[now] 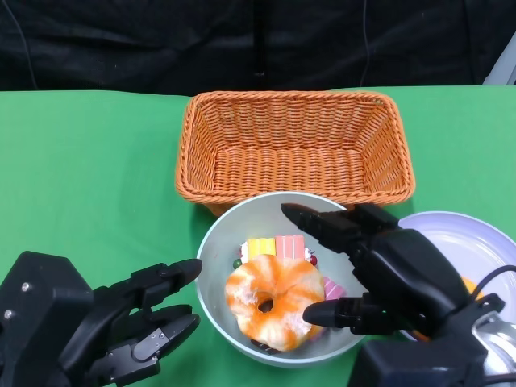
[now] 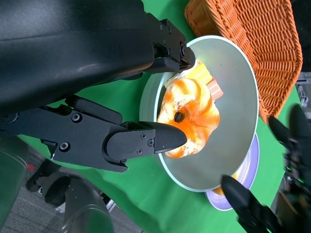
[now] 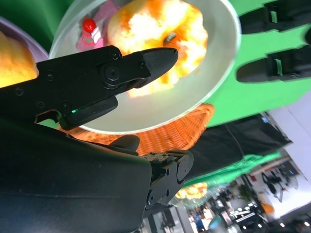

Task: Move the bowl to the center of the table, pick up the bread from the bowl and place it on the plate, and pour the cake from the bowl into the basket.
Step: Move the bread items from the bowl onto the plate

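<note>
A pale bowl [image 1: 219, 246] stands at the front middle of the green table, just before the orange wicker basket [image 1: 294, 149]. In it lie an orange-and-white ring of bread [image 1: 272, 297] and colourful cake pieces [image 1: 276, 246]. My right hand [image 1: 379, 270] hovers over the bowl's right side with fingers spread, one above the cake and one beside the bread, holding nothing. My left hand [image 1: 105, 322] lies open at the bowl's left, fingertips close to the rim. The right wrist view shows the bread [image 3: 160, 24] beyond the fingers [image 3: 146, 65]. The left wrist view shows the bread [image 2: 192, 114] too.
A lavender plate [image 1: 476, 242] sits to the right of the bowl, partly behind my right hand, with something orange [image 3: 14, 58] on it. The basket is empty. A black backdrop closes the table's far edge. Bare green cloth stretches to the left.
</note>
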Motion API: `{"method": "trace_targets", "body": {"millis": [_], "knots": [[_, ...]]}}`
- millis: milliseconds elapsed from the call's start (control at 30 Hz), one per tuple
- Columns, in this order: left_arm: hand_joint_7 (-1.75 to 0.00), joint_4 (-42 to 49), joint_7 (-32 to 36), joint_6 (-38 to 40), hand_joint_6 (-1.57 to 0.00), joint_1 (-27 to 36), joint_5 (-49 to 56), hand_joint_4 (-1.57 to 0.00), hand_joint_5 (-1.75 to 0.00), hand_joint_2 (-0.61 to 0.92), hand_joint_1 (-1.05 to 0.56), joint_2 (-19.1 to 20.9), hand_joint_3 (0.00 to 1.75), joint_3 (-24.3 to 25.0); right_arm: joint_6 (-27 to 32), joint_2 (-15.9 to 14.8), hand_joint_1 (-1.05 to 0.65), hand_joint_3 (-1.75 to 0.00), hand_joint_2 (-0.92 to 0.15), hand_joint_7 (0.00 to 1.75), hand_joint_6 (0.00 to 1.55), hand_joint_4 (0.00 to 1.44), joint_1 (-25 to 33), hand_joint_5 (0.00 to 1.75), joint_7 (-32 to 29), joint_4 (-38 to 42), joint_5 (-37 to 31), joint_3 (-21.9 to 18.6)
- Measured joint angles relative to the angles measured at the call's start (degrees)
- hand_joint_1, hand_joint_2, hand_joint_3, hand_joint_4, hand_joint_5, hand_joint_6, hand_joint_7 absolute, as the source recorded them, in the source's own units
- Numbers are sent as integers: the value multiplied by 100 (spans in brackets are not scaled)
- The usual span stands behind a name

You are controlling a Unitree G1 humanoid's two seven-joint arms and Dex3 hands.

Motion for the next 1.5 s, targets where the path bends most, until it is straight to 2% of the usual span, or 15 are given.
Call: {"method": "trace_targets", "body": {"millis": [400, 667, 700, 733, 767, 833, 900, 967, 1000, 1033, 1067, 1167, 1267, 1333, 1500], "knots": [[0, -13, 35, 60, -24, 3, 0, -6, -42, 92, -50, -19, 40, -28, 44, 325, -59, -10, -92, 9, 26, 1, -484, 72, -482, 1284, -482, 538], [0, -13, 67, 104, -24, 3, 0, -6, -43, 92, -50, -21, 40, -34, 61, 368, -58, -10, -92, 9, 27, 2, -525, 73, -553, 1413, -512, 586], [-1, -17, 67, 112, -25, 3, 1, -6, -44, 92, -49, -21, 41, -41, 12, 385, -33, -10, -91, 23, 62, 41, -539, 92, -655, 1482, -513, 598], [-1, -36, 68, 127, -25, 3, 5, -6, -44, 92, -49, -21, 41, -58, -71, 408, -25, -10, -91, 26, 75, 55, -560, 98, -855, 1628, -512, 615], [-1, -63, 69, 148, -26, 2, 6, -6, -44, 92, -48, -22, 41, -75, -217, 438, -16, -18, -87, 38, 94, 71, -567, 123, -1068, 1789, -497, 622], [-1, -128, 70, 213, -26, 2, 5, -5, -44, 92, -48, -25, 41, -85, -643, 475, -7, -70, -61, 54, 107, 83, -567, 148, -1517, 2113, -396, 631], [-1, -152, 71, 237, -26, 2, 5, -5, -44, 92, -48, -26, 41, -86, -881, 488, -5, -88, -51, 59, 109, 86, -604, 153, -1776, 2254, -357, 626], [-1, -158, 71, 255, -26, 1, 5, -5, -44, 92, -48, -29, 41, -86, -982, 496, -5, -92, -49, 60, 109, 86, -659, 154, -1879, 2348, -325, 626], [-1, -158, 71, 258, -26, 0, 8, -5, -44, 92, -48, -29, 41, -87, -1043, 494, -8, -117, -42, 125, 92, 93, -670, 166, -1995, 2369, -343, 625], [-1, -158, 71, 258, -26, 0, 15, -5, -45, 92, -49, -29, 42, -89, -1145, 490, -9, -127, -38, 149, 84, 95, -669, 170, -2176, 2379, -390, 626], [-1, -158, 70, 257, -26, -1, 26, -5, -45, 92, -49, -29, 42, -90, -1270, 483, -10, -132, -35, 160, 79, 97, -668, 172, -2380, 2382, -443, 627], [-1, -157, 70, 254, -26, -3, 72, -5, -45, 92, -49, -29, 42, -91, -1558, 470, -11, -140, -29, 165, 78, 99, -671, 174, -2828, 2381, -552, 625], [-1, -157, 69, 254, -26, -7, 76, -5, -46, 92, -49, -29, 42, -91, -1755, 431, -12, -142, -28, 166, 79, 100, -673, 175, -3072, 2383, -573, 603], [-1, -156, 69, 254, -26, -11, 84, -5, -46, 92, -48, -29, 43, -91, -1858, 422, -14, -144, -28, 171, 79, 101, -673, 175, -3161, 2385, -566, 575], [-1, -156, 69, 257, -26, -14, 128, -5, -47, 92, -48, -29, 43, -91, -2021, 407, -15, -145, -27, 170, 79, 101, -669, 175, -3199, 2190, -409, 399]]}}
